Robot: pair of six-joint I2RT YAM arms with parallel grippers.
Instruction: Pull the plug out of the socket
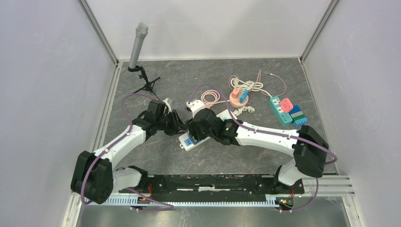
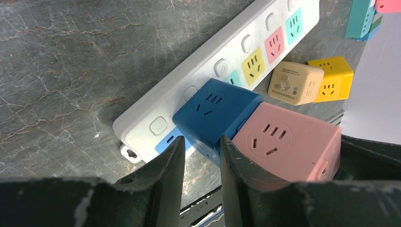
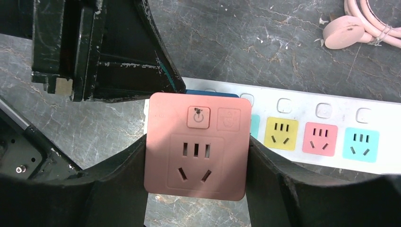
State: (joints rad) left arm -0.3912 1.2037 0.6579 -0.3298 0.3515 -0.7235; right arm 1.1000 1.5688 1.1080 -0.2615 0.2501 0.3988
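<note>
A white power strip (image 1: 189,140) with coloured sockets lies on the dark table; it also shows in the left wrist view (image 2: 208,61) and the right wrist view (image 3: 331,109). A blue cube plug (image 2: 215,111) sits in the strip near its end. A pink cube plug (image 2: 288,142) is joined to the blue one. My right gripper (image 1: 201,124) is shut on the pink cube (image 3: 196,146), one finger on each side. My left gripper (image 1: 178,125) hovers at the strip's end beside the blue cube, its jaws (image 2: 201,142) a narrow gap apart and empty.
A beige cube (image 2: 295,82) and a yellow cube (image 2: 331,78) lie beside the strip. A teal strip with pink and blue cubes (image 1: 281,109) lies at the right. An orange round socket with cables (image 1: 239,97), a pink coiled cable (image 1: 210,98) and a grey microphone stand (image 1: 138,45) stand farther back.
</note>
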